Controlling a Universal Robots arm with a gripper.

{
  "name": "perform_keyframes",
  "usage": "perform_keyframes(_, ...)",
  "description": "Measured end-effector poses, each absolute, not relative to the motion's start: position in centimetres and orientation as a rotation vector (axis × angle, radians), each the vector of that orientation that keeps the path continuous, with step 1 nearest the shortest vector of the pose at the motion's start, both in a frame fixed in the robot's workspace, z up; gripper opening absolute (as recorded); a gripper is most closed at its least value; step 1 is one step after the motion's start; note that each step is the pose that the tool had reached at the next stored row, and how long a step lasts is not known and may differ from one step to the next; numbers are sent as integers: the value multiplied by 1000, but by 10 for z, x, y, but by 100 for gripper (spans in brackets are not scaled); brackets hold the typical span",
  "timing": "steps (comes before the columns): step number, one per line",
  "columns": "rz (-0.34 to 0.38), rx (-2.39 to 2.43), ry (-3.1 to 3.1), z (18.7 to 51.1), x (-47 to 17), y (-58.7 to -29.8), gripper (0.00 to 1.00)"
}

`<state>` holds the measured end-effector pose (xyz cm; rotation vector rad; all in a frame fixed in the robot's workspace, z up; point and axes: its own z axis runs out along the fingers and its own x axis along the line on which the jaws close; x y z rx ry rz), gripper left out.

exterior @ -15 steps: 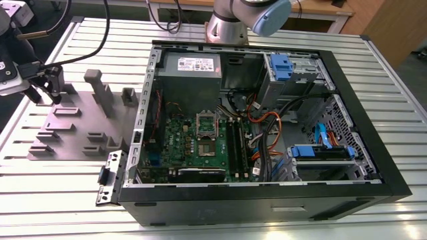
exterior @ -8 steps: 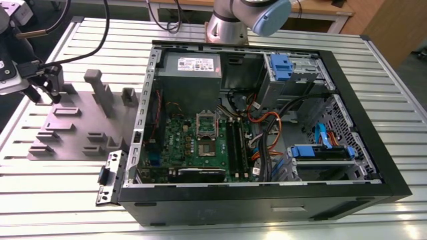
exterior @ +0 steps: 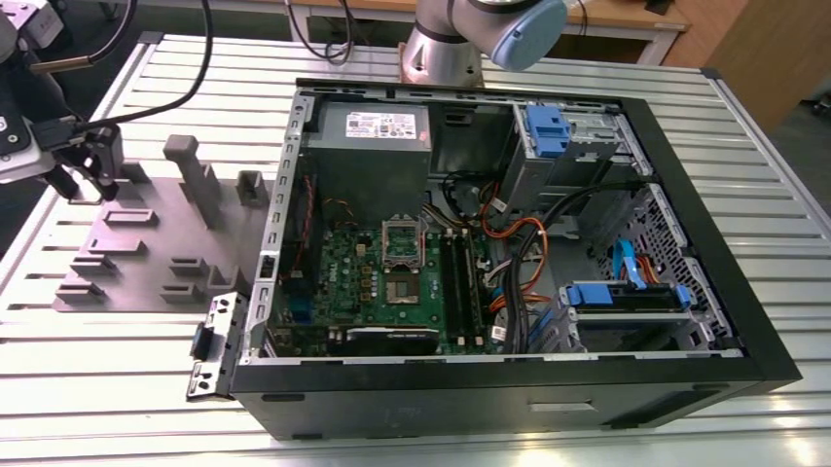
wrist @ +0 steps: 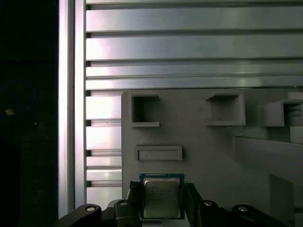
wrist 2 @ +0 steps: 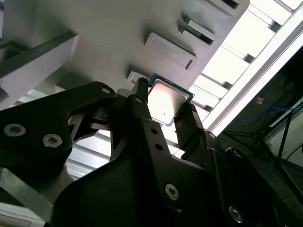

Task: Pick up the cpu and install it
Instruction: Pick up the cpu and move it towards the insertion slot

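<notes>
Slatted aluminium table (exterior: pixel 143 389). Directly on it:
- flat grey fixture plate (exterior: pixel 143 243) with upright blocks, toward exterior view's left
- open black computer case (exterior: pixel 520 409), lying on its side, just beside plate
- arm base (exterior: pixel 439 60), behind case

Open PC case (exterior: pixel 520 394), motherboard (exterior: pixel 377 282) inside, on slatted worktop (exterior: pixel 117 389). Grey fixture plate (exterior: pixel 162 238) just beside, exterior view's left.
</notes>
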<state>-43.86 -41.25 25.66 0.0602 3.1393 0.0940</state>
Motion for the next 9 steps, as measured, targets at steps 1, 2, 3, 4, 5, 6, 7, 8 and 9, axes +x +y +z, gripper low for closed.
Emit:
perform_keyframes(1,94,60,3139,257,-439,-412,47)
perform_keyframes(2,94,60,3139,258,-439,-412,47)
perform_keyframes(3,94,60,3139,258,-439,-412,47)
perform_keyframes(4,94,60,3139,259,-439,-412,47)
perform_keyframes(5,94,60,3139,259,-439,-412,47)
perform_keyframes(6,94,60,3139,260,-439,-412,47)
perform_keyframes(7,94,60,3139,260,-439,-412,47)
perform_keyframes(8,94,60,3139,261,-439,-412,47)
perform_keyframes(9,94,60,3139,261,-439,-412,47)
